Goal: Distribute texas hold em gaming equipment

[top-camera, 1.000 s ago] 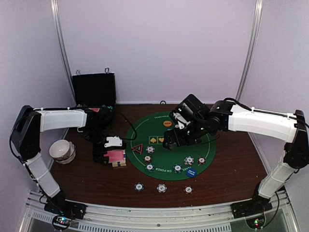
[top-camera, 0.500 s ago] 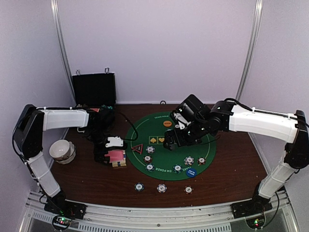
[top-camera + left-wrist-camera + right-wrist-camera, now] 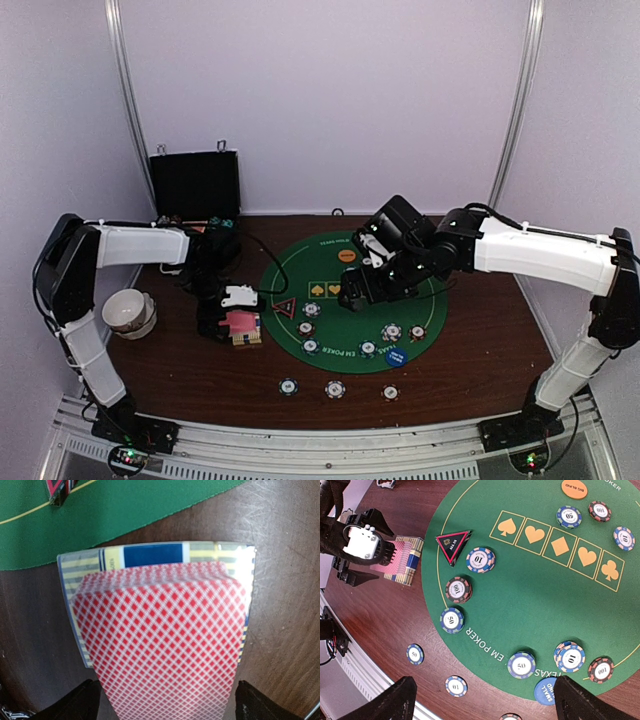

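My left gripper [image 3: 232, 318] is open around a deck of pink-red-backed playing cards [image 3: 165, 640] by a blue-and-yellow card box [image 3: 150, 555] on the wood, left of the green mat [image 3: 345, 325]. The red-black triangle marker [image 3: 284, 306] lies at the mat's left edge. My right gripper [image 3: 485, 700] is open and empty above the mat's middle. Several stripe-edged chips [image 3: 480, 559] lie on the mat, and three more [image 3: 335, 388] lie on the wood in front. An orange disc [image 3: 347, 255] and a blue disc [image 3: 397, 357] lie on the mat.
An open black case [image 3: 195, 185] stands at the back left. A white bowl [image 3: 128, 310] sits at the left. A black cable [image 3: 262, 255] trails across the wood behind the left gripper.
The left arm's elbow has shifted a little to the right, with the gripper and cards staying in nearly the same place. The right arm has barely moved.
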